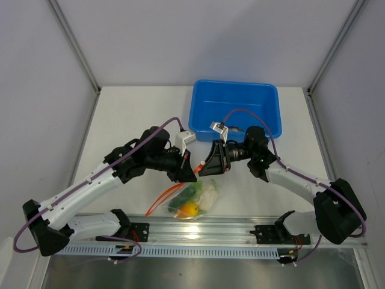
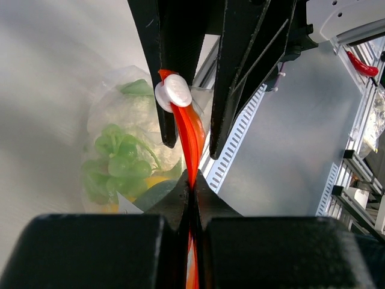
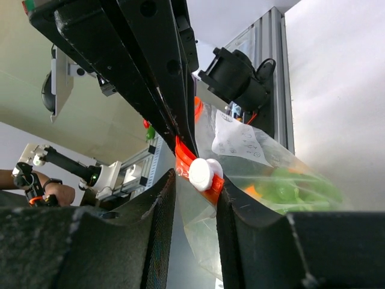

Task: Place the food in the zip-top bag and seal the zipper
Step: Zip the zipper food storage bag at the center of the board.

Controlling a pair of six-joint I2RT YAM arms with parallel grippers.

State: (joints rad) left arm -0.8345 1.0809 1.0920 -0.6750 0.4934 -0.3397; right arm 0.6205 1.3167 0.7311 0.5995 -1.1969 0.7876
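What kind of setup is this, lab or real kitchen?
Likely a lab test cell, not a kitchen: white table boxed in by plain panel walls, two robot arms bolted to an aluminium rail, toy food in a zip-top bag, and a blue bin.

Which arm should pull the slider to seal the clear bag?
Likely right: the right end effector straddles the round white plastic slider, while the left end effector is clamped on the orange-red zipper strip, anchoring it.

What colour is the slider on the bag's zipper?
The slider is white, riding the orange-red zipper; clearest in the left wrist view.
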